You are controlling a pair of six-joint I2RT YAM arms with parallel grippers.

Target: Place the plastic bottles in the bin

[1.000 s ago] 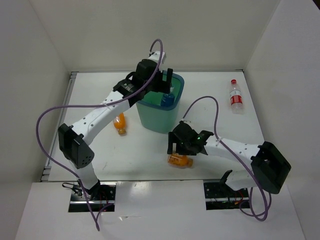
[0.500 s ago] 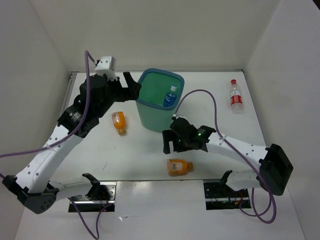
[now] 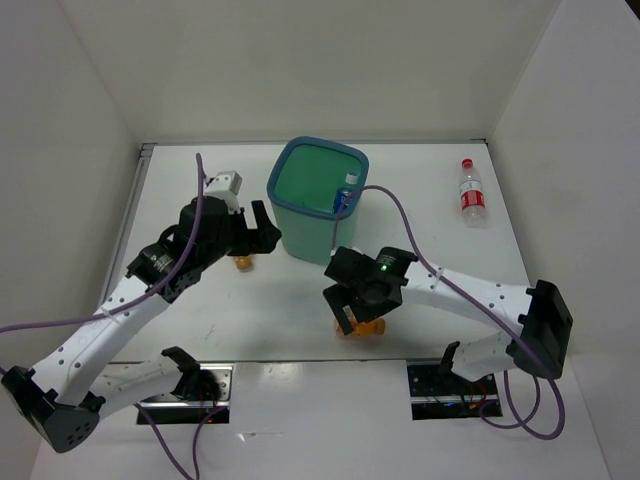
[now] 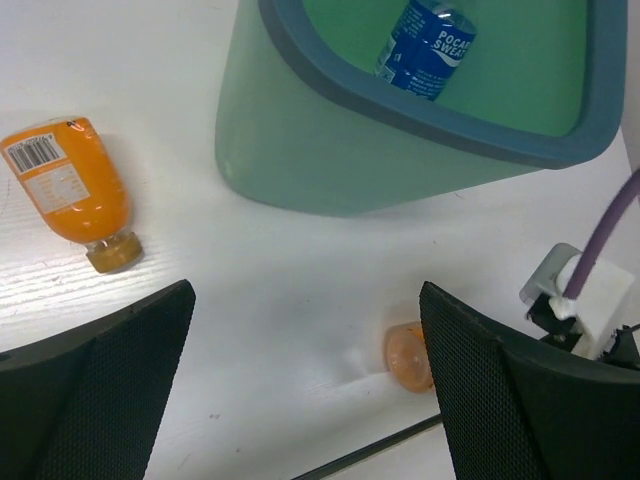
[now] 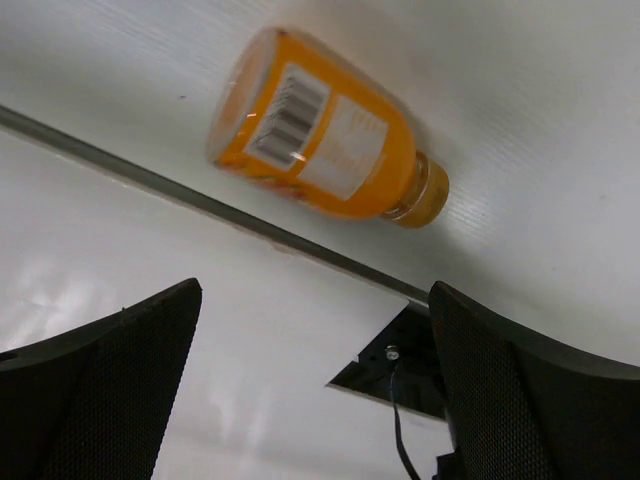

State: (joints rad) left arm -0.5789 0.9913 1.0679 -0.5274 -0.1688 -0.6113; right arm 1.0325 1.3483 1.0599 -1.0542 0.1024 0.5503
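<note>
The teal bin (image 3: pixel 306 236) stands at the table's middle back, with the blue-label bottle (image 3: pixel 345 197) leaning inside it. My left gripper (image 3: pixel 264 231) is open and empty just left of the bin, above one orange bottle (image 3: pixel 241 263). In the left wrist view (image 4: pixel 310 400) that orange bottle (image 4: pixel 69 188) lies on its side left of the bin (image 4: pixel 330 150), and the blue-label bottle (image 4: pixel 428 45) is inside. My right gripper (image 3: pixel 338 309) is open over the second orange bottle (image 3: pixel 366 326), which lies flat in the right wrist view (image 5: pixel 318 145) beyond the gripper (image 5: pixel 315 400). The red-label bottle (image 3: pixel 471 194) lies at the far right.
White walls enclose the table on three sides. The table's front edge, a dark strip (image 5: pixel 250 225), runs just beside the second orange bottle. Purple cables (image 3: pixel 400 215) loop off both arms, the right one close to the bin.
My left gripper let the blue-label bottle go into the bin, then drew back down and left to the first orange bottle. My right gripper swung away and returned over the second orange bottle.
</note>
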